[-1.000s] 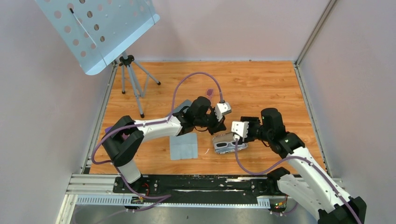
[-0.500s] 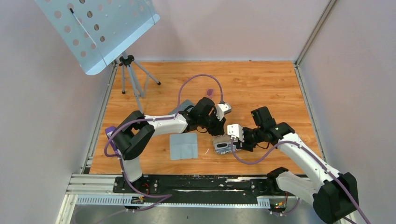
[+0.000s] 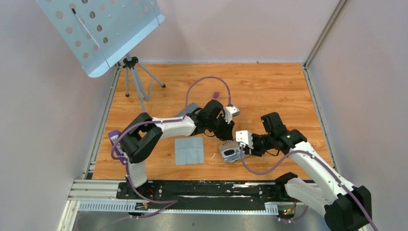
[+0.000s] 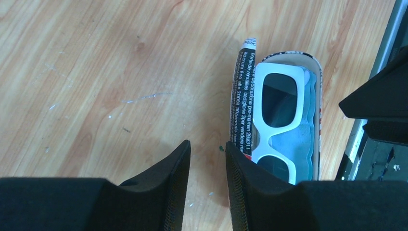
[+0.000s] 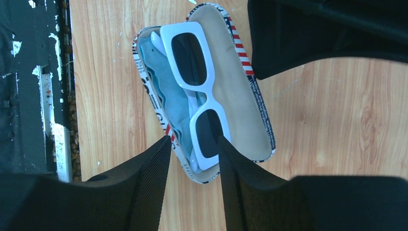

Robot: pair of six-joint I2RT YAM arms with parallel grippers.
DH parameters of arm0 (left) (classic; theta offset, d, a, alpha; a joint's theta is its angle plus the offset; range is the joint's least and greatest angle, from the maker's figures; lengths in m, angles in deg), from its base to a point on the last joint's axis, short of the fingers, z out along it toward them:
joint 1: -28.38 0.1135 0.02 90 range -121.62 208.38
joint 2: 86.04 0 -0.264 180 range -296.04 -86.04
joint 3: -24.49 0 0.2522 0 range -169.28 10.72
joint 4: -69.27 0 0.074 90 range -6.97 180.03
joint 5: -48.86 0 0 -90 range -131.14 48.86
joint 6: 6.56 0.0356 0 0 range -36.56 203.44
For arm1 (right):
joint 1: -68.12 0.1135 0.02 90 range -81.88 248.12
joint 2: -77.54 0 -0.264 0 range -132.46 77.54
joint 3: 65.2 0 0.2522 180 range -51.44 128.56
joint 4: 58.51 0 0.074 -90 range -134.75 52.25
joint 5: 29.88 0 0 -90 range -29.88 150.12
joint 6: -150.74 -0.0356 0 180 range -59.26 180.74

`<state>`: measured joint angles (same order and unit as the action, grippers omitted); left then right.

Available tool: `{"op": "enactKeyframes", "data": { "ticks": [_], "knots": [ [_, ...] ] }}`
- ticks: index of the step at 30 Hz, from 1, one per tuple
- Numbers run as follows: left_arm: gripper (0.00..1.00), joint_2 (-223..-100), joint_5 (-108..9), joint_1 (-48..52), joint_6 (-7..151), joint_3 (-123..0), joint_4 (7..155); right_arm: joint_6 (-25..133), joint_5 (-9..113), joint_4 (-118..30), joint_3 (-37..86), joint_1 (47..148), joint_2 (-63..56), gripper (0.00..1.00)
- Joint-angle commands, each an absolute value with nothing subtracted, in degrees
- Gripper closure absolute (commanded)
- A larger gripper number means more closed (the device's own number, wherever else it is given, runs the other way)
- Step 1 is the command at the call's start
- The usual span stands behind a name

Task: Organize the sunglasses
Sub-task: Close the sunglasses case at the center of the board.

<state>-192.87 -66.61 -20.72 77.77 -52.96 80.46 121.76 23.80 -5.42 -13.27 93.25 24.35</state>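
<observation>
A small purple-pink object lies on the wood far from both grippers. An open flag-patterned case [image 3: 230,153] holds a white-framed pair of sunglasses with dark lenses [image 5: 197,91] on a blue cloth. It also shows in the left wrist view [image 4: 288,120]. My left gripper [image 3: 225,132] is open and empty, just beside the case's lid edge [image 4: 207,147]. My right gripper [image 3: 242,151] is open and its fingertips [image 5: 192,144] straddle the near end of the case. A plain grey case [image 3: 188,109] is mostly hidden behind the left arm.
A grey cloth [image 3: 188,150] lies flat left of the open case. A tripod [image 3: 136,82] with a perforated stand [image 3: 103,29] is at the far left. Walls close the table sides, and a black rail [image 3: 202,190] runs along the near edge.
My right gripper has come down and toward the near edge, onto the near end of the flag case. The case has turned and slid slightly left. My left gripper has edged closer to the case.
</observation>
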Motion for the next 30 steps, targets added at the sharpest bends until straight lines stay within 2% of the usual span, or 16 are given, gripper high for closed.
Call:
{"op": "enactKeyframes", "data": {
  "ticks": [1, 14, 30],
  "knots": [
    [0.63, -187.1, -62.8, -20.6, 75.5, -51.2, 80.3, 120.8, 23.7, -3.3, -14.8, 93.8, 25.7, 0.57],
    [0.51, -186.7, -62.7, -20.3, 71.8, -47.2, 82.1, 118.7, 23.4, -4.3, -16.2, 93.7, 27.9, 0.57],
    [0.69, -190.2, -68.8, -20.3, 75.0, -50.1, 87.2, 118.0, 22.7, -6.4, -17.4, 93.7, 28.7, 0.57]
  ]
}}
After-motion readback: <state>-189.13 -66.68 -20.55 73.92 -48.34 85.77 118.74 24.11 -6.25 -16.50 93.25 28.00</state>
